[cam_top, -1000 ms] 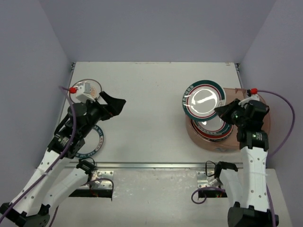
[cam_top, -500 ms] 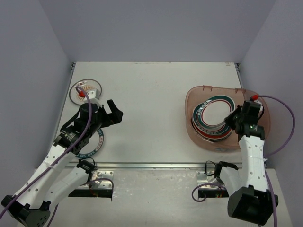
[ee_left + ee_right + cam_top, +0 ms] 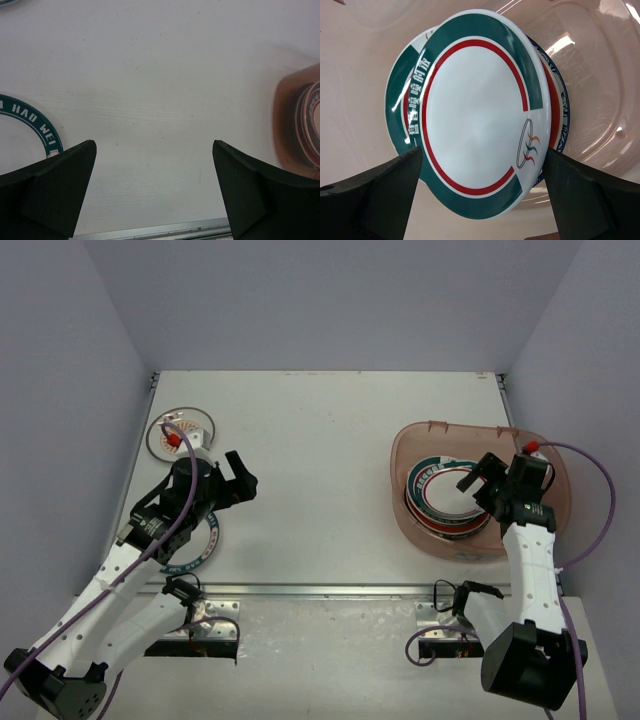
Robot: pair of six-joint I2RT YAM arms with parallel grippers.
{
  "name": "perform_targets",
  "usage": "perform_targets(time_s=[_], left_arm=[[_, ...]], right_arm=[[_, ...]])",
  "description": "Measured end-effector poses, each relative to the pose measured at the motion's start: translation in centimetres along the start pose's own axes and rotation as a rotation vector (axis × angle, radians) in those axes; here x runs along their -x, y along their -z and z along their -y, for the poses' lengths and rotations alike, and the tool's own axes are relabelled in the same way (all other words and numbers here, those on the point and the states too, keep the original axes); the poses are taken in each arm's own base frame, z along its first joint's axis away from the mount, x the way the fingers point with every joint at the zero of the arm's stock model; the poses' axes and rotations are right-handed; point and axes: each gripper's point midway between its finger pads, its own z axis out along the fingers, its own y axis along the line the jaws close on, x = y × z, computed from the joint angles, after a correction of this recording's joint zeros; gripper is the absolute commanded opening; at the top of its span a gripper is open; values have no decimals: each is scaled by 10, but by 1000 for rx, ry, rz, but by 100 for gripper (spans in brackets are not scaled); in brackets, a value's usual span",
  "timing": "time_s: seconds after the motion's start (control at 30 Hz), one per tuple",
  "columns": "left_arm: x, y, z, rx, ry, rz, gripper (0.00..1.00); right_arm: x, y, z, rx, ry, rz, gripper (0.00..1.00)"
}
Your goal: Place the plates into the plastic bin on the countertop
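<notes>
Just below the wide-spread right gripper (image 3: 478, 473), teal-rimmed plate (image 3: 475, 125) free inside the plastic bin (image 3: 592, 60).

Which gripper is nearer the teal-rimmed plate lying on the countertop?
Left. The left gripper hovers open just past the teal-rimmed plate; the right gripper is open over the plastic bin, far across the countertop.

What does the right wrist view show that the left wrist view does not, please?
Only the right wrist: the top plate face-on, with teal rim, red ring and logo, between the fingers of the open right gripper. Only the left wrist: a lettered teal-rimmed plate on the countertop, the metal front edge, and the open left gripper. Both: the plastic bin holding stacked plates.
</notes>
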Motion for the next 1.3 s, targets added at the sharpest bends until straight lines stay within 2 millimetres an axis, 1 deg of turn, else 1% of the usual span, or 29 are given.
perform_targets(time_s=[0.1, 0.2, 0.27, 0.37, 0.47, 0.53, 0.63, 0.73, 0.8, 0.83, 0.87, 0.93, 1.0, 1.03, 1.1, 1.17, 1.23, 1.3], left_arm=[[-3, -7, -9, 65, 36, -8, 100], [-7, -15, -16, 133, 99, -16, 100], [-10, -22, -18, 164, 137, -25, 100], [-18, -37, -16, 187, 174, -64, 100], [-29, -54, -11, 196, 190, -117, 100], [-35, -61, -9, 203, 196, -150, 100], [-33, -67, -3, 197, 209, -157, 100], [-22, -68, 2, 190, 222, -133, 100], [-12, -68, 1, 191, 239, -110, 100], [-6, -69, -2, 198, 256, -95, 100], [2, -70, -11, 217, 282, -76, 100], [19, -72, -34, 270, 342, -30, 100], [37, -72, -68, 338, 420, 19, 100], [47, -71, -86, 376, 461, 49, 100], [64, -67, -116, 445, 520, 114, 100], [81, -64, -137, 485, 566, 178, 100], [97, -69, -150, 494, 596, 228, 100], [108, -77, -164, 513, 627, 259, 100]], right_arm=[[1, -1, 0, -3, 20, -12, 99], [-5, -5, 0, -1, 40, -49, 99], [-13, -8, 0, 5, 57, -89, 99], [-31, -12, -3, 4, 108, -170, 99], [-48, -16, -4, -29, 175, -245, 99], [-53, -16, -2, -71, 215, -267, 99], [-43, -13, 6, -145, 229, -228, 99], [-28, -6, 17, -231, 207, -163, 99], [-16, 2, 16, -250, 186, -126, 99], [-10, 6, 13, -241, 174, -107, 99], [-6, 10, 6, -212, 163, -90, 99], [1, 19, -11, -123, 142, -60, 99], [5, 31, -43, 65, 117, -20, 99], [5, 44, -62, 185, 104, -2, 99], [6, 76, -108, 460, 88, 10, 99], [4, 113, -149, 730, 91, -8, 99], [-5, 143, -175, 937, 112, -63, 99], [-18, 166, -185, 1066, 139, -120, 99]])
